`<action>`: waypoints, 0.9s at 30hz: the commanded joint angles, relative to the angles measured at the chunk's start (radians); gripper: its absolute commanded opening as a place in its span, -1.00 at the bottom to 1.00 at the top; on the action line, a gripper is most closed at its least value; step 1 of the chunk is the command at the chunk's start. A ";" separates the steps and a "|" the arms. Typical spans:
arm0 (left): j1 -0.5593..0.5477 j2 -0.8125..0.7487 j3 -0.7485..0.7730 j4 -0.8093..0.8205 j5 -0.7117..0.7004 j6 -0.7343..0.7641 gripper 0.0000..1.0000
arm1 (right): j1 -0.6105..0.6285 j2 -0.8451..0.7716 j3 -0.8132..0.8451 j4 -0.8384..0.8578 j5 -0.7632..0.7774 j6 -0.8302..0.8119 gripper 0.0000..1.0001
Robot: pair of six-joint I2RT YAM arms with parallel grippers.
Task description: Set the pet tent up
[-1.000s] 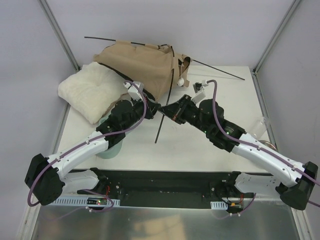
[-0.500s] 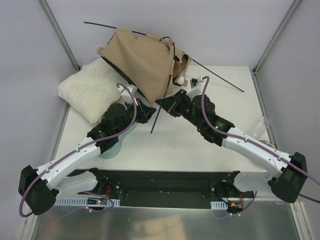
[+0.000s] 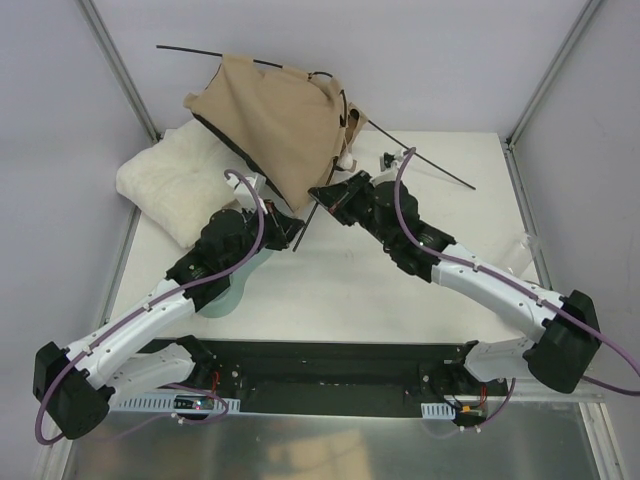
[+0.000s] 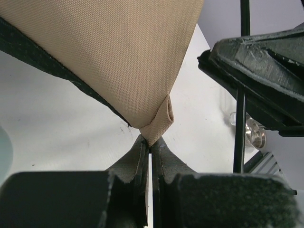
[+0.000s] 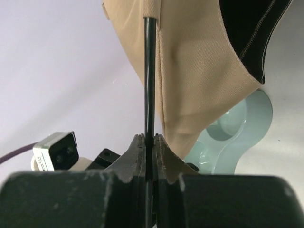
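The pet tent [image 3: 270, 120] hangs above the far left of the tabletop [image 3: 400, 290] as a slack tan wedge. Its broad edge is up and away, and its narrow corner points down and toward the arms. In the top view one thin black rod [image 3: 185, 52] runs along the upper edge and juts out to the left. Another [image 3: 430, 165] slants out to the right and nearer, ending over the tabletop. A third pole [image 3: 322, 180] runs from the tent's top down toward the near side, its tip just past the fabric's corner.

The left pincer [image 4: 151, 142] is pressed shut on that bottom corner, where a folded tab of tan cloth sits between its pads. The right pincer [image 5: 149, 140] is clamped on the third pole, which rises straight from its fingers into a fabric sleeve. The two pincers sit just beside each other under the tent.

The black inner panel [image 5: 251, 28] shows only as a dark slice behind a hem, and most of the tent's inside is folded out of sight. A white cushion [image 3: 175, 180] lies to the left, partly behind the fabric. A pale green object [image 3: 225, 295] is mostly covered by the left arm, but the right wrist view shows its rounded shape.
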 commanded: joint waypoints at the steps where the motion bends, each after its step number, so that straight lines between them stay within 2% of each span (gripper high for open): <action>1: -0.003 -0.040 -0.030 -0.127 0.089 -0.031 -1.00 | -0.075 0.030 0.102 0.066 0.255 0.087 -1.00; 14: 0.001 -0.047 -0.025 -0.167 0.134 -0.065 -1.00 | -0.075 0.096 0.151 -0.022 0.378 0.110 -1.00; 21: 0.004 -0.037 -0.007 -0.179 0.112 -0.082 -1.00 | -0.064 0.136 0.169 -0.007 0.391 0.046 -1.00; 27: 0.006 0.035 0.068 -0.253 0.029 -0.174 -1.00 | -0.020 0.156 0.152 0.047 0.335 -0.078 -1.00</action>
